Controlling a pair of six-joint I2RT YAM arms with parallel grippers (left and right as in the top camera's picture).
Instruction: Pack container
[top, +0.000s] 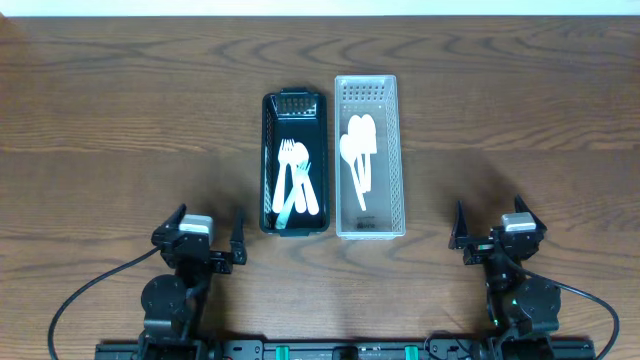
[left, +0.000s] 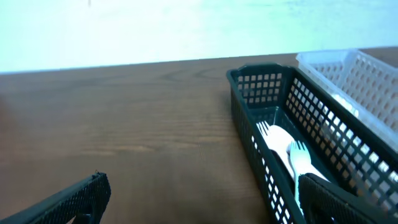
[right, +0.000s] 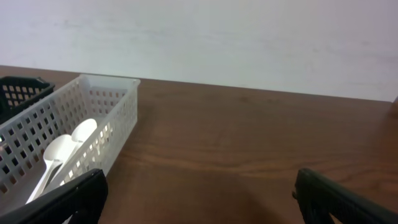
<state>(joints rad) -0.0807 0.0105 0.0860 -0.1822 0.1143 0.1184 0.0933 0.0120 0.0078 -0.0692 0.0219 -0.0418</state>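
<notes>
A black slotted basket (top: 268, 150) stands at mid-table with white plastic forks (top: 293, 182) lying in it. Beside it on the right is a white slotted basket (top: 397, 140) with white spoons (top: 357, 150) inside. My left gripper (top: 209, 236) is open above the table near the front edge, left of the black basket (left: 249, 130), nothing between its fingers; the forks (left: 289, 152) show through the basket wall. My right gripper (top: 496, 226) is open too, to the right of the white basket (right: 106, 109), with the spoons (right: 62, 152) visible inside.
The table is dark brown wood (top: 120, 120). Black cables (top: 90, 290) loop from each arm base at the front edge. A pale wall runs behind the table's far edge.
</notes>
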